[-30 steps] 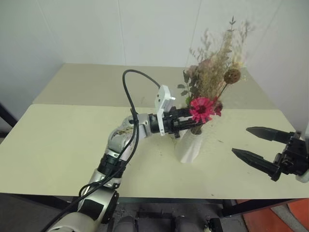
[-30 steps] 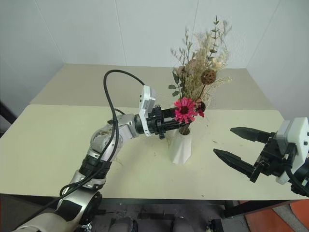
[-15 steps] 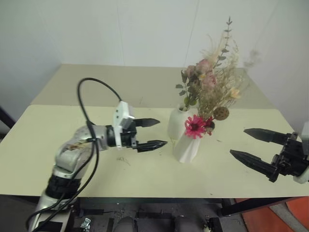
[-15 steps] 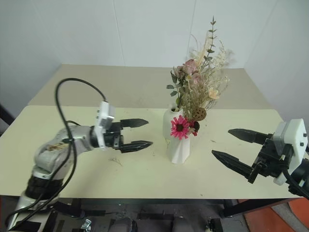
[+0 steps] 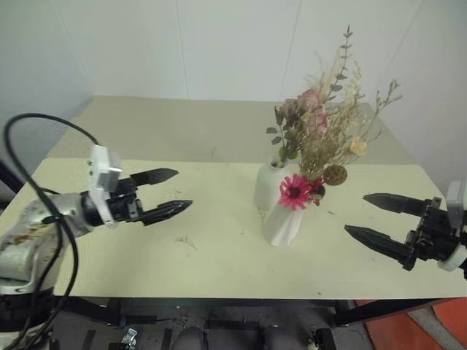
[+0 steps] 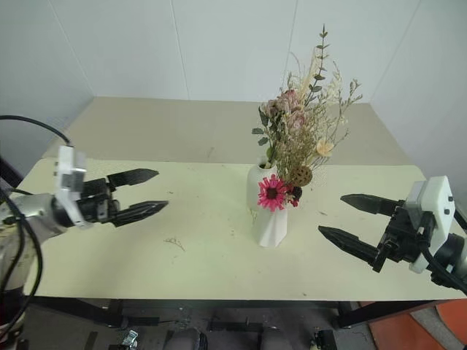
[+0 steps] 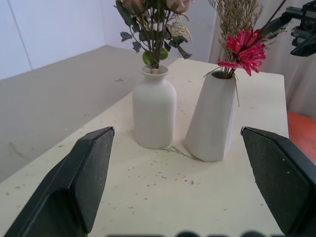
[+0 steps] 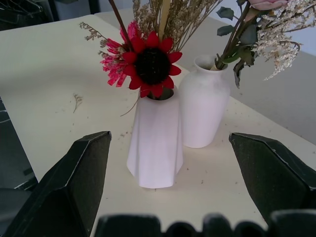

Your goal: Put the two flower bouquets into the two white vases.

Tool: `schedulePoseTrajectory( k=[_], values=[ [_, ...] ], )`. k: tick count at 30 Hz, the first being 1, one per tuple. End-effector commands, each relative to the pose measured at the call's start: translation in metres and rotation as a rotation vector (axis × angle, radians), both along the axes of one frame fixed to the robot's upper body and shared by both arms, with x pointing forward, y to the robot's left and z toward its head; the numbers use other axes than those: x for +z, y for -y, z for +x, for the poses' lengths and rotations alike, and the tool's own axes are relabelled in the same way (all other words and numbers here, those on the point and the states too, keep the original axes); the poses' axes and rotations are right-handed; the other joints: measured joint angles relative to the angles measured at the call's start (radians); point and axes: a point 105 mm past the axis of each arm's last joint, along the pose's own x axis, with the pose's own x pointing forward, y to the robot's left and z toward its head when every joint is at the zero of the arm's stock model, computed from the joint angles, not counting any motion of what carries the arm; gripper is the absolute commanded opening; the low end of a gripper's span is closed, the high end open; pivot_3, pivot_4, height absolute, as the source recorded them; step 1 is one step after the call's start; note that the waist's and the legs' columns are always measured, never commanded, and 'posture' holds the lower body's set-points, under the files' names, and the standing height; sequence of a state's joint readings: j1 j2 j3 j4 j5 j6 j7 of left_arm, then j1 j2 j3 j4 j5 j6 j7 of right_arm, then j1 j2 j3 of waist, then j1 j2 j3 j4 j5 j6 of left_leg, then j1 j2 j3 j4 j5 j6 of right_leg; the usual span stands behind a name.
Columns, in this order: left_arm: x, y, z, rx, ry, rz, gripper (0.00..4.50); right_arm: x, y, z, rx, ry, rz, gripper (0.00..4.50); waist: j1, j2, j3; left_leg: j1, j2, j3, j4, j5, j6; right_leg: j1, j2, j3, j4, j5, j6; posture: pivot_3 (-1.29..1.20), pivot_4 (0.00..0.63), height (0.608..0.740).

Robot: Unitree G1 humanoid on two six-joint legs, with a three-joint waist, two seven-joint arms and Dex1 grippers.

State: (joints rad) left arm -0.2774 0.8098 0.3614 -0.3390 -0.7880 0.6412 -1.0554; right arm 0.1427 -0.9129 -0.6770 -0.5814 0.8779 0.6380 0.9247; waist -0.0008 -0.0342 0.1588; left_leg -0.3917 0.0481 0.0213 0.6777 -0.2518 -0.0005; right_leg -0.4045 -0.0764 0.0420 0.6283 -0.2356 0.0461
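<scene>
Two white vases stand mid-table. The rounded bottle vase (image 5: 268, 186) holds the bushy bouquet (image 5: 310, 117) of pale pink roses, cream sprigs and green leaves. In front of it, and touching or nearly touching it, the faceted cone vase (image 5: 284, 222) holds the slim bouquet (image 5: 295, 191), whose bright pink daisy hangs at the rim below a brown seed ball. My left gripper (image 5: 182, 189) is open and empty, well to the left of the vases. My right gripper (image 5: 355, 213) is open and empty to their right. Both wrist views face the vases (image 7: 154, 113) (image 8: 155, 143).
The cream table (image 5: 219, 270) has bare room on both sides of the vases, and its front edge runs just below my grippers. A second tabletop (image 5: 168, 124) adjoins at the back, against the white wall. Dried plant crumbs (image 5: 186, 240) lie left of the cone vase.
My left gripper let go of the slim bouquet's stems, opened and drew back far to the left. The bouquet sank lower into the cone vase. The right gripper stayed put.
</scene>
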Motion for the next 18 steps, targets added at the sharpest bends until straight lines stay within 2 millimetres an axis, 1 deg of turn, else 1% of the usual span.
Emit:
schedulePoseTrajectory(
  k=[1, 4, 9, 18],
  values=[
    [0.0087, -0.0048, -0.0136, -0.011, 0.030, 0.009, 4.48, 0.0101, 0.0004, 0.0000, 0.012, 0.053, -0.024, 4.50, -0.001, 0.000, 0.000, 0.000, 0.000, 0.000, 0.000, 0.000, 0.000, 0.000, 0.000, 0.000, 0.000, 0.000, 0.000, 0.00, 0.150, 0.740],
    [0.0055, -0.0072, -0.0177, 0.012, 0.037, 0.041, 4.48, 0.0094, 0.0012, 0.0000, 0.019, 0.048, -0.027, 4.50, -0.001, 0.000, 0.000, 0.000, 0.001, 0.000, 0.000, 0.000, 0.000, 0.000, 0.000, 0.000, 0.000, 0.000, 0.000, 0.00, 0.150, 0.740],
    [0.0059, -0.0042, -0.0217, 0.008, 0.045, 0.030, 4.48, 0.0094, 0.0004, 0.0018, 0.023, 0.048, -0.027, 4.50, 0.002, 0.000, 0.000, 0.001, 0.001, 0.001, 0.000, 0.000, 0.000, 0.000, 0.000, 0.000, 0.000, 0.000, 0.000, 0.00, 0.150, 0.740],
    [0.0066, 0.0012, -0.0227, -0.004, 0.047, 0.016, 4.48, 0.0103, 0.0011, 0.0023, 0.017, 0.052, -0.029, 4.50, 0.001, 0.000, 0.000, 0.001, 0.001, 0.001, 0.000, 0.000, 0.000, 0.000, 0.000, 0.000, 0.000, 0.000, 0.000, 0.00, 0.150, 0.740]
  ],
)
